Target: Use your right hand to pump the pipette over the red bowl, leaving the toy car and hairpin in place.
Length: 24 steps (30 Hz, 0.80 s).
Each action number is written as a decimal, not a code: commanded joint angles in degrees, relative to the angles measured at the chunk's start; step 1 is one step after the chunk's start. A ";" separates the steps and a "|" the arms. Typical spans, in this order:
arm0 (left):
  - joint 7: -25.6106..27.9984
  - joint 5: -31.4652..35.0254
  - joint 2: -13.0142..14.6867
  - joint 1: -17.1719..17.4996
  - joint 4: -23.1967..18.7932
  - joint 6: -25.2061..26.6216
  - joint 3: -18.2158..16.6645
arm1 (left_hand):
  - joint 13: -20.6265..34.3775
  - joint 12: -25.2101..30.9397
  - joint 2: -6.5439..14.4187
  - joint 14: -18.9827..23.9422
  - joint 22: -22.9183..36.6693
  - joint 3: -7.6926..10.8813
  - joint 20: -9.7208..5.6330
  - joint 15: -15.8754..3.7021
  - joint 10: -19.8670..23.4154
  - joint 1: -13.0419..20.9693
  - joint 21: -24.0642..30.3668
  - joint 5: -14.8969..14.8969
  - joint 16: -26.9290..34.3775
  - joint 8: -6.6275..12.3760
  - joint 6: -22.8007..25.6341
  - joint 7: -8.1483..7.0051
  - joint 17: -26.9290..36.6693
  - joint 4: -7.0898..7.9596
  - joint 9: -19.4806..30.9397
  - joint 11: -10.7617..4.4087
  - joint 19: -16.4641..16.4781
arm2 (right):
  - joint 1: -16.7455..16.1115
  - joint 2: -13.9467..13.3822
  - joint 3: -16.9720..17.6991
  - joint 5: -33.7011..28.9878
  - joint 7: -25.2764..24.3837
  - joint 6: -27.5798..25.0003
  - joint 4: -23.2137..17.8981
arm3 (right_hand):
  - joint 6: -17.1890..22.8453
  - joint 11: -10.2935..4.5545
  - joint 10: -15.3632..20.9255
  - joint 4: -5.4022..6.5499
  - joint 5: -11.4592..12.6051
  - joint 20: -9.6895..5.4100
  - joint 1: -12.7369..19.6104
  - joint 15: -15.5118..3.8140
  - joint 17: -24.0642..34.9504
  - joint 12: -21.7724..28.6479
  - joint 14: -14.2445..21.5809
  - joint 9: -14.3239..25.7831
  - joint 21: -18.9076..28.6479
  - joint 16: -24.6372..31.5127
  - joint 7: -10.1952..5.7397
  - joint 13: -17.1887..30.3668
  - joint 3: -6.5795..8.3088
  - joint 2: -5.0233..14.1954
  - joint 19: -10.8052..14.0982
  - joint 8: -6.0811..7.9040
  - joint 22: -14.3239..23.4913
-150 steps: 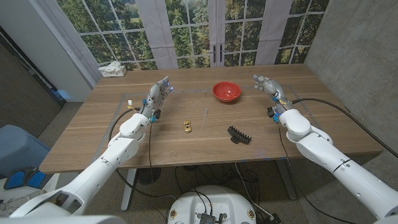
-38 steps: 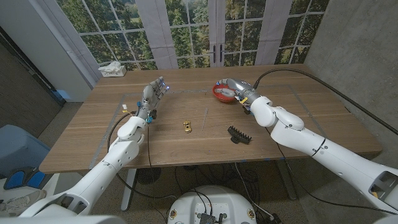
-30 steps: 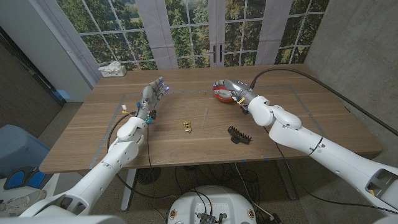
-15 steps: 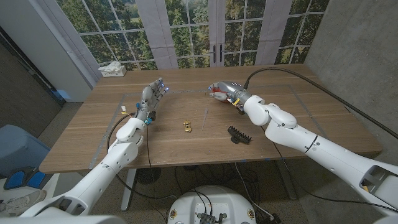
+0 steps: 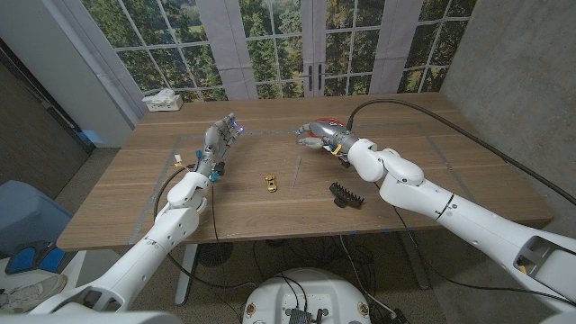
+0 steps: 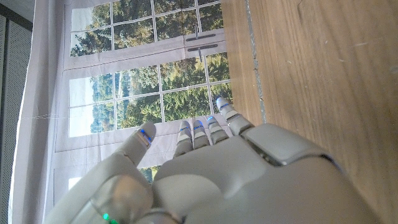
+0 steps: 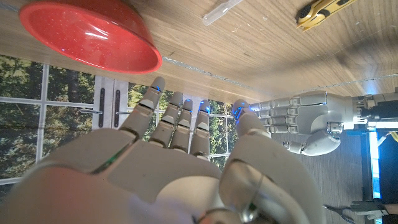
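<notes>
Your right robot hand (image 5: 317, 135), fingers apart and holding nothing, is hovering beside the red bowl (image 7: 87, 38) near the table's (image 5: 432, 180) far edge; the pipette (image 7: 221, 11), faint in the head view, is probably lying mid-table. Your left robot hand (image 5: 219, 139) is standing open, empty.

bench (image 5: 270, 211) is matt wood with visible grain; red bowl (image 7: 87, 38) looks like glossy speckled plastic; pipette (image 7: 222, 10) is clear plastic; right hand (image 7: 168, 168) has smooth grey plastic shells, same on the left hand (image 6: 230, 174); toy car (image 5: 271, 183) is shiny yellow
</notes>
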 commanded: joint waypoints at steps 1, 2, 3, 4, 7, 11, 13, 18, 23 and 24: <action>0.16 -0.12 0.30 0.79 -0.92 -0.10 -0.18 | 0.19 -0.03 4.73 0.26 0.32 0.22 0.05 -0.03 0.26 0.22 -0.03 -0.21 -0.11 -0.18 0.21 -0.11 0.06 -0.24 0.19 -0.02 0.68 | 0.34 0.51 -0.90 -1.97 1.66 0.56 0.50 | 0.32 -0.60 0.00 0.21 0.41 -0.14 0.41 -3.10 0.30 0.18 0.48 0.33 0.36 0.30 -0.24 0.14 0.04 0.35 0.22 0.22 0.13; 0.22 -0.11 0.34 0.87 -1.03 -0.10 -0.19 | 0.19 -0.03 4.74 0.25 0.32 0.22 0.07 -0.05 0.25 0.20 -0.04 -0.21 -0.11 -0.19 0.20 -0.13 0.08 -0.21 0.19 0.03 0.69 | 0.34 0.57 -0.96 -2.06 1.68 0.69 0.63 | 0.24 -0.59 0.01 0.20 0.41 -0.16 0.46 -3.21 0.33 0.18 0.48 0.33 0.38 0.32 -0.23 0.15 0.03 0.35 0.26 0.18 0.13; 0.19 -0.16 0.38 0.94 -1.13 -0.06 -0.21 | 0.19 -0.01 4.74 0.25 0.32 0.22 0.04 -0.11 0.31 0.20 -0.04 -0.22 -0.11 -0.18 0.22 -0.17 0.08 -0.21 0.19 -0.02 0.70 | 0.43 0.67 -1.13 -2.39 1.89 0.58 0.70 | 0.24 -0.59 0.05 0.20 0.41 -0.18 0.49 -3.26 0.35 0.20 0.52 0.33 0.40 0.35 -0.24 0.15 0.03 0.35 0.30 0.18 0.13; 0.21 -0.13 0.43 1.01 -1.23 -0.04 -0.20 | 0.19 -0.03 4.74 0.26 0.32 0.24 0.06 -0.12 0.28 0.21 -0.05 -0.21 -0.11 -0.18 0.22 -0.13 0.06 -0.23 0.19 0.00 0.69 | 0.49 0.74 -1.35 -2.86 1.86 0.59 0.85 | 0.18 -0.64 0.03 0.19 0.41 -0.19 0.53 -3.25 0.37 0.19 0.52 0.33 0.40 0.37 -0.29 0.15 0.03 0.36 0.31 0.15 0.13; 0.30 -0.18 0.52 1.24 -1.54 0.01 -0.25 | 0.19 -0.04 4.74 0.29 0.32 0.25 0.04 -0.12 0.29 0.21 -0.07 -0.21 -0.11 -0.18 0.23 -0.13 0.06 -0.23 0.19 -0.01 0.70 | 0.74 0.94 -1.91 -4.05 2.02 0.72 1.25 | -0.48 -0.93 -0.02 -0.08 0.42 -0.40 1.08 -3.43 0.45 0.15 0.57 0.33 0.52 0.46 -0.74 0.16 0.12 0.29 0.57 -0.13 0.12; 0.30 -0.30 0.61 1.51 -1.83 0.02 -0.33 | 0.19 -0.05 4.71 0.34 0.32 0.28 0.08 -0.12 0.30 0.15 -0.10 -0.21 -0.10 -0.18 0.24 -0.17 0.08 -0.16 0.20 -0.08 0.70 | 0.94 1.26 -2.53 -5.84 1.96 0.67 1.71 | -0.58 -1.26 -0.12 -0.31 0.42 -0.73 1.62 -3.78 0.52 0.09 0.76 0.34 0.66 0.59 -0.96 0.16 0.20 0.18 0.92 -0.15 0.12; 0.22 -0.28 0.72 1.58 -1.89 0.03 -0.32 | 0.19 -0.04 4.69 0.37 0.32 0.30 0.08 -0.10 0.35 0.14 -0.10 -0.21 -0.11 -0.19 0.23 -0.22 0.07 -0.17 0.20 -0.05 0.71 | 1.05 1.41 -2.86 -6.83 2.09 0.48 1.86 | -0.67 -1.41 -0.11 -0.47 0.42 -0.89 2.02 -3.94 0.55 0.09 0.78 0.34 0.71 0.63 -1.29 0.15 0.26 0.11 1.04 -0.16 0.11; 0.13 -0.40 0.78 1.77 -1.94 -0.17 -0.48 | 0.19 -0.04 4.66 0.37 0.33 0.33 0.04 -0.07 0.39 0.11 -0.13 -0.21 -0.12 -0.18 0.27 -0.22 0.07 -0.16 0.20 -0.02 0.71 | 1.39 1.95 -3.78 -9.30 2.36 0.22 2.49 | -0.75 -1.78 0.01 -0.82 0.42 -1.04 3.00 -4.23 0.57 0.10 0.85 0.34 0.81 0.70 -1.56 0.15 0.51 0.05 1.26 -0.14 0.10; -0.09 -0.58 0.82 1.81 -1.85 -0.29 -0.61 | 0.19 -0.05 4.63 0.44 0.33 0.36 0.08 -0.14 0.39 0.09 -0.15 -0.20 -0.12 -0.16 0.33 -0.25 0.05 -0.16 0.20 -0.09 0.74 | 1.72 2.52 -4.36 -11.03 3.06 -0.11 3.29 | -0.90 -2.36 0.02 -1.18 0.42 -1.50 4.55 -4.73 0.58 0.06 0.90 0.34 0.92 0.76 -2.03 0.16 0.91 -0.02 1.53 -0.12 0.08; -0.13 -0.61 0.84 1.81 -1.82 -0.30 -0.64 | 0.19 -0.06 4.61 0.43 0.33 0.36 0.11 -0.14 0.38 0.06 -0.16 -0.21 -0.12 -0.16 0.33 -0.28 0.07 -0.13 0.20 -0.12 0.74 | 1.79 2.60 -4.50 -11.45 3.10 -0.17 3.48 | -0.95 -2.38 0.03 -1.19 0.42 -1.53 4.64 -4.73 0.58 0.06 0.89 0.34 0.93 0.77 -2.04 0.16 0.93 -0.03 1.55 -0.13 0.08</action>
